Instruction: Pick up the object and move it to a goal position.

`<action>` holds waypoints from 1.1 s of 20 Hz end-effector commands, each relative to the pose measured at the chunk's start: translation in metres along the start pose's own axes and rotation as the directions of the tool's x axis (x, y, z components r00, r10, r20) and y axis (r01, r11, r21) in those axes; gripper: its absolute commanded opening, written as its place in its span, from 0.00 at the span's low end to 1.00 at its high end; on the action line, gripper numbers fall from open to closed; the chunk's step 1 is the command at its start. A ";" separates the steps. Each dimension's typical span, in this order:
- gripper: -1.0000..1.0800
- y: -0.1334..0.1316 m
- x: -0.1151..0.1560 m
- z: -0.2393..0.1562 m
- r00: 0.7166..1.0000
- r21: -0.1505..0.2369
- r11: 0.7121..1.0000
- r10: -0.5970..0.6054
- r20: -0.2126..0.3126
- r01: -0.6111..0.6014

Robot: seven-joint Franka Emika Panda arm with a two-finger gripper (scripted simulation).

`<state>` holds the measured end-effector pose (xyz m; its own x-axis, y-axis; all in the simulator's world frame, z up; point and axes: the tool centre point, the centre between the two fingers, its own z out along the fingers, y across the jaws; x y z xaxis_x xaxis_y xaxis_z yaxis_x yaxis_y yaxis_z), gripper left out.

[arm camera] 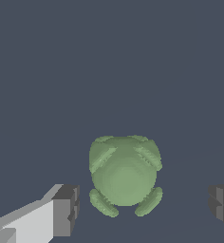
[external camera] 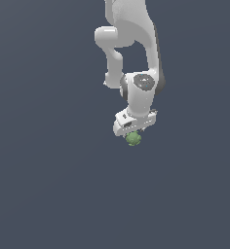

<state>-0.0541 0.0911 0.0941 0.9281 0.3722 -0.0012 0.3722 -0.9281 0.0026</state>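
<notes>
Gripper [arm camera: 142, 209] spread wide, straddling lumpy green ball [arm camera: 125, 175] at lower centre; ball looks light, rigid; grip across rounded middle.

One white arm [external camera: 131, 44] with one hand [external camera: 133, 130], and one lumpy green ball [arm camera: 125, 174].

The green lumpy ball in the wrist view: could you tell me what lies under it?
Around the green ball only plain dark grey floor shows, with the open gripper straddling it, fingers apart from it. The patch directly beneath the ball is covered, so contact cannot be confirmed.
</notes>
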 end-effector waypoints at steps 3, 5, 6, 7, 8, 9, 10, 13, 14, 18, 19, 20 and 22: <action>0.96 -0.008 -0.003 0.005 1.000 0.003 1.000 -0.026 -0.001 0.026; 0.96 -0.007 -0.002 0.004 1.000 0.002 1.000 -0.021 0.000 0.021; 0.96 -0.007 -0.002 0.005 1.000 0.002 1.000 -0.021 0.000 0.021; 0.96 -0.007 -0.002 0.007 1.000 0.002 1.000 -0.021 0.000 0.021; 0.96 -0.007 -0.002 0.009 1.000 0.002 1.000 -0.021 0.000 0.021; 0.96 -0.007 -0.002 0.012 1.000 0.002 1.000 -0.021 0.000 0.021; 0.96 -0.007 -0.003 0.016 1.000 0.002 1.000 -0.022 0.000 0.022; 0.96 -0.008 -0.003 0.031 1.000 0.003 1.000 -0.024 -0.001 0.024; 0.96 -0.008 -0.003 0.036 1.000 0.003 1.000 -0.024 -0.001 0.024; 0.96 -0.009 -0.003 0.050 1.000 0.003 1.000 -0.026 -0.001 0.026; 0.96 -0.009 -0.003 0.052 1.000 0.003 1.000 -0.026 -0.001 0.026; 0.96 -0.008 -0.003 0.054 1.000 0.003 1.000 -0.026 -0.001 0.026; 0.96 -0.008 -0.003 0.055 1.000 0.003 1.000 -0.026 -0.001 0.026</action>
<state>-0.0605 0.0976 0.0405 0.9181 0.3964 -0.0014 0.3964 -0.9181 -0.0005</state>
